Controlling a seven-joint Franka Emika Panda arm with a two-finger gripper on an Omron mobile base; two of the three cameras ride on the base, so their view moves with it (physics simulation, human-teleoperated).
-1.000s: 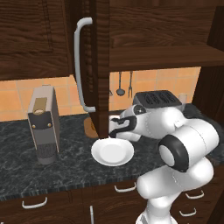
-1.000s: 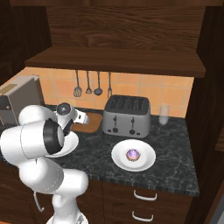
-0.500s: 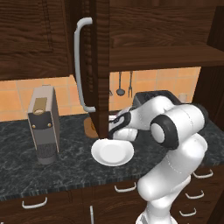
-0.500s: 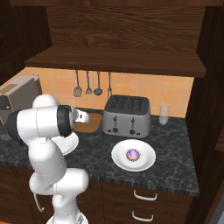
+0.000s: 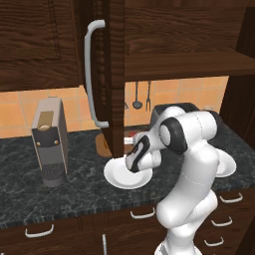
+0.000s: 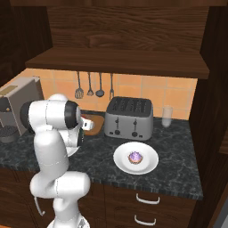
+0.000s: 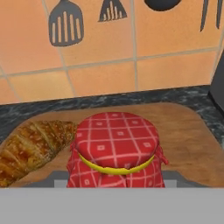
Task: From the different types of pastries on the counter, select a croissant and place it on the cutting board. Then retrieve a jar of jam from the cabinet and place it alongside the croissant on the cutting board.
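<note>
Jar (image 7: 115,148) wears red checked cloth; flaky glossy croissant (image 7: 33,146) at its nine o'clock; matt wooden board (image 7: 188,135); polished marbled stone table (image 6: 178,151); brushed metal toaster (image 6: 129,119).

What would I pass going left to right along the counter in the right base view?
Coffee machine → robot arm → cutting board → toaster → plate holding the cupcake → glass.

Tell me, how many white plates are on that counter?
2. One plate sits bare near the cabinet door by the robot's arm; the other plate lies before the toaster, holding a cupcake. The arm may hide others.
</note>
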